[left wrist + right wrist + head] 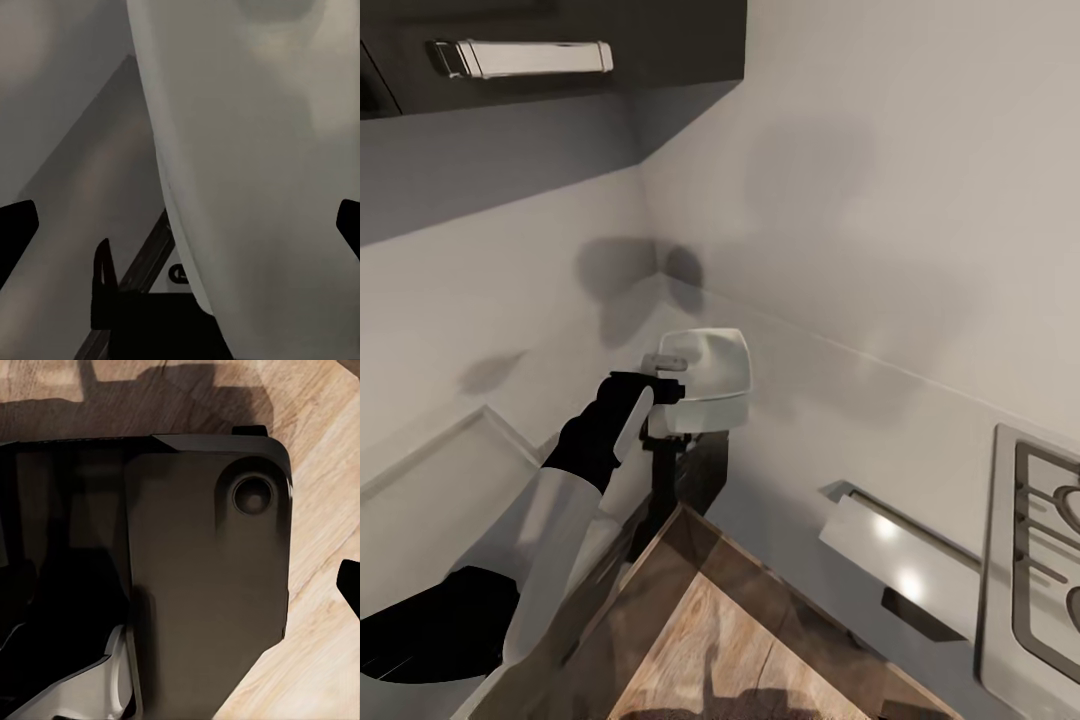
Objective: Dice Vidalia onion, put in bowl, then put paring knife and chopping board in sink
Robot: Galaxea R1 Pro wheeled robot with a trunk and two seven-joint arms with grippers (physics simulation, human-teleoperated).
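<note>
Your left tool (665, 392) is at the near rim of the white bowl (710, 368) and is open, not grasping it, with the bowl standing on the grey worktop (830, 400) in the corner by the wall. In the left wrist view the bowl (247, 172) is a large pale surface very close to the camera, with a dark finger (102, 271) beside its edge, so I judge the tool is open at the rim, though the contact itself is not clear. For your right tool I cannot tell the state: the right wrist view gives a dark panel of the robot's own body (202, 585) over a wooden floor (322, 645).

The step in hand looks like one at the bowl. The onion, knife, board and sink are not visible from here. Next, you should keep the bowl level on the worktop.
</note>
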